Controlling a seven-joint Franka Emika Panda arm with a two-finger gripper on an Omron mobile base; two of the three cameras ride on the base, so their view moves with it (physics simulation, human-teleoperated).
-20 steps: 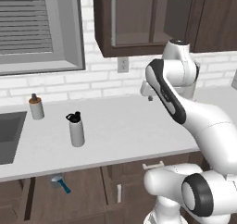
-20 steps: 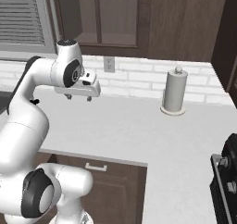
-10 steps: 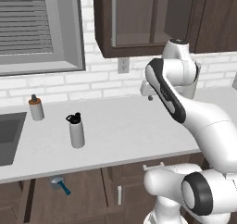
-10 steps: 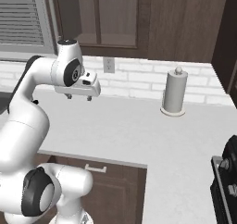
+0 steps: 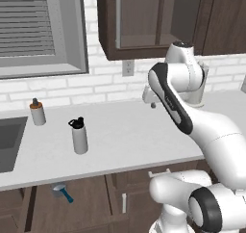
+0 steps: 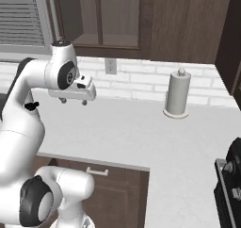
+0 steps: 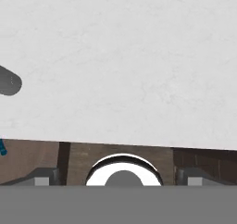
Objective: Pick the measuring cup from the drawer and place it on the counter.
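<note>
The measuring cup (image 5: 61,192), small and grey with a teal handle, lies in the open dark brown drawer (image 5: 86,204) under the counter's front edge, at the lower left. A bit of its teal handle (image 7: 2,147) peeks in at the hand view's left edge. My gripper (image 6: 74,101) hangs open and empty above the light grey counter (image 5: 125,135), well to the right of the drawer and higher. It also appears in the left base view as the gripper (image 5: 153,103) near the back wall. Both fingertips (image 7: 44,176) stand wide apart.
A tall grey bottle with a black cap (image 5: 79,136) stands on the counter above the drawer. A small brown-capped bottle (image 5: 37,112) is by the sink (image 5: 9,141). A paper towel holder (image 6: 177,94) stands at the back right, a dark appliance (image 6: 229,184) at the far right.
The hand has drifted slightly leftward over the counter, still open. The bottles and the measuring cup have not moved.
</note>
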